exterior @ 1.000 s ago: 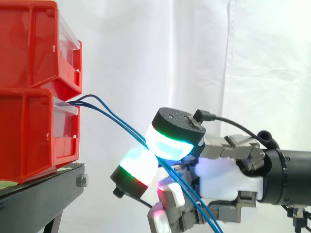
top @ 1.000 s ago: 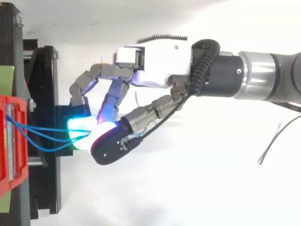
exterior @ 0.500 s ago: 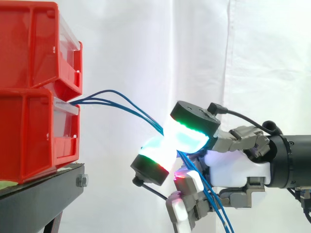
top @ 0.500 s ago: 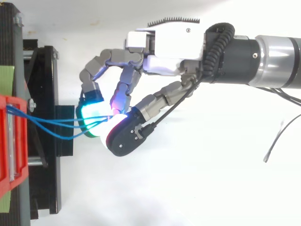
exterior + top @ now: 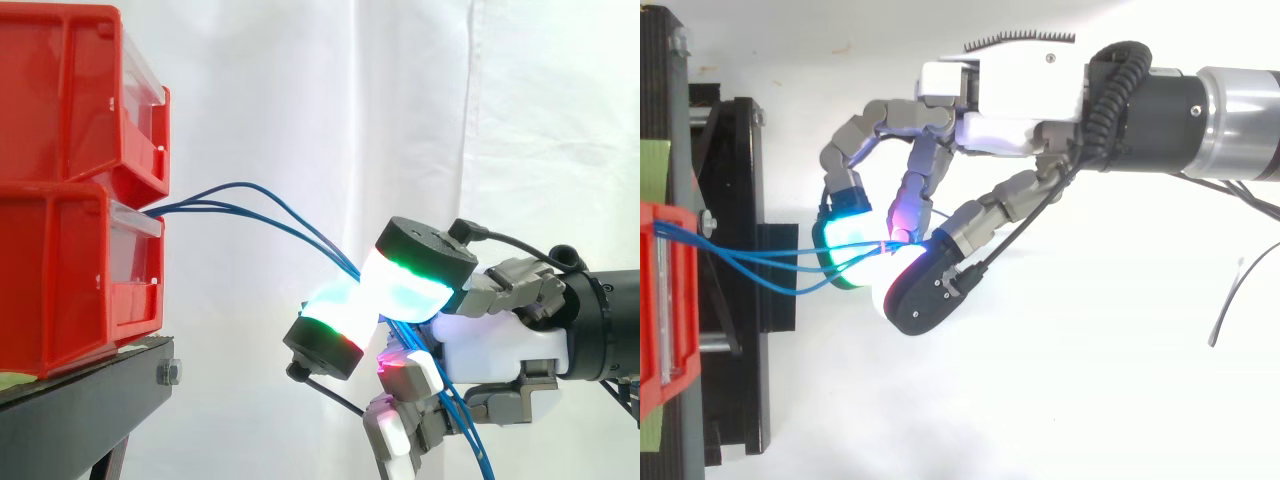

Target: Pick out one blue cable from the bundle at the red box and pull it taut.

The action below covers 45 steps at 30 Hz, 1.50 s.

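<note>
Three blue cables [image 5: 250,205] come out of the lower red box [image 5: 60,270] and arc right and down to my hand [image 5: 490,345]. The hand is shut on them: a green-and-cyan glowing fingertip [image 5: 410,285] and a second glowing pad [image 5: 335,315] pinch the cables together, and the strands run on down past the palm. From above, the cables [image 5: 760,262] converge from the box [image 5: 655,300] into the pinch below the hand [image 5: 1010,95]. They still arch between box and hand.
A second red bin [image 5: 60,90] is stacked on the lower one, both on a black stand [image 5: 80,400]. A thin dark loose wire [image 5: 1225,305] lies on the white surface at the right. A white curtain hangs behind.
The hand has drawn away from the box to the right and slightly up, keeping its pinch. The blue cables now span a longer stretch and arch upward out of the box.
</note>
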Motion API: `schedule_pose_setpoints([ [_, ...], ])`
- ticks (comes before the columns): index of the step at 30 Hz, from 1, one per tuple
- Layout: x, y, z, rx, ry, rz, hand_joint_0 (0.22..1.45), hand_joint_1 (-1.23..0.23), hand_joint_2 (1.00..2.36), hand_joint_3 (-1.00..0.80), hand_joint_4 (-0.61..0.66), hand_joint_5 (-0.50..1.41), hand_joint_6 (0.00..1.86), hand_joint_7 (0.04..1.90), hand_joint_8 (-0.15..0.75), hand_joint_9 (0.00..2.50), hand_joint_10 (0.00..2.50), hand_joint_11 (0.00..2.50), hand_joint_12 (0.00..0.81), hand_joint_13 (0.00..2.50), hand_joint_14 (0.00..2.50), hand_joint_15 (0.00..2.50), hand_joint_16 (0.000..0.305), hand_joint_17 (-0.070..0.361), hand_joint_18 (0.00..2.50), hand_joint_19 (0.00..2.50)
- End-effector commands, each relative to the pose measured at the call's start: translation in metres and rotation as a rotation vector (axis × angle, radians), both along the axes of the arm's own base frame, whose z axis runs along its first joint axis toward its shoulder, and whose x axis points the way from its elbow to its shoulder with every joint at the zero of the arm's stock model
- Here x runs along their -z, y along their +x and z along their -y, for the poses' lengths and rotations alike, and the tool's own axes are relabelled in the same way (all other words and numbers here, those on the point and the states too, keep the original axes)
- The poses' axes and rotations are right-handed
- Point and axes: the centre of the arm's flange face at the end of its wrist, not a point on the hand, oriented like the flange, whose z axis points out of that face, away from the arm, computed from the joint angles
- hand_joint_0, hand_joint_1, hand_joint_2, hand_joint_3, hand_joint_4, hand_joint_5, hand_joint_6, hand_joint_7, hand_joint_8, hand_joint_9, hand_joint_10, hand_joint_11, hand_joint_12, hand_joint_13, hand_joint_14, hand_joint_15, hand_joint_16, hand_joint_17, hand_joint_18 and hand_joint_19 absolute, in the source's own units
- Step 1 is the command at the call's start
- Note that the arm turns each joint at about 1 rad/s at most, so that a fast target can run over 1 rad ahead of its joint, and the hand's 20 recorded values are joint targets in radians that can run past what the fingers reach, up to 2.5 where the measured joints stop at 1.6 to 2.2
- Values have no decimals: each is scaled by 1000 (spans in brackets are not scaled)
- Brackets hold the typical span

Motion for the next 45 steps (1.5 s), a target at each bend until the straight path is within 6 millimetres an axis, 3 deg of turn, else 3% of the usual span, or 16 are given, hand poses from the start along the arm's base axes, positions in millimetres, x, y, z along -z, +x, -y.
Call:
schedule_pose_setpoints([
  [1,0,0,1,2,0,-1,544,-837,1000,-500,68,-91,900,1049,324,1304,21,622,400,1125,19,512,47,105,982,485],
  [7,0,-1,3,4,0,-4,465,-725,1000,-500,94,-92,884,1036,343,1288,17,594,427,1136,17,505,54,121,1027,479],
  [14,0,-1,4,5,0,-5,553,-554,1000,-500,67,-94,867,1037,326,1293,21,586,403,1125,18,525,50,112,977,542],
  [23,0,-1,5,5,0,-5,599,-700,1014,-319,24,-83,870,1128,329,1316,19,605,400,1134,20,529,49,110,973,561],
  [28,0,-1,5,5,0,-4,598,-720,1008,-405,34,-86,871,1101,324,1310,21,599,400,1134,20,524,49,110,976,558],
  [32,0,-1,4,8,0,-2,567,-668,1000,-500,44,-86,869,1076,322,1313,18,591,401,1139,19,532,50,113,983,553],
  [40,0,-1,5,5,0,-5,538,-624,1000,-500,54,-86,861,1067,330,1314,20,587,413,1142,20,535,52,117,990,553],
  [45,0,-1,5,5,0,-5,464,-480,1000,-500,78,-85,851,1043,357,1321,19,568,449,1133,18,506,61,138,1017,526],
])
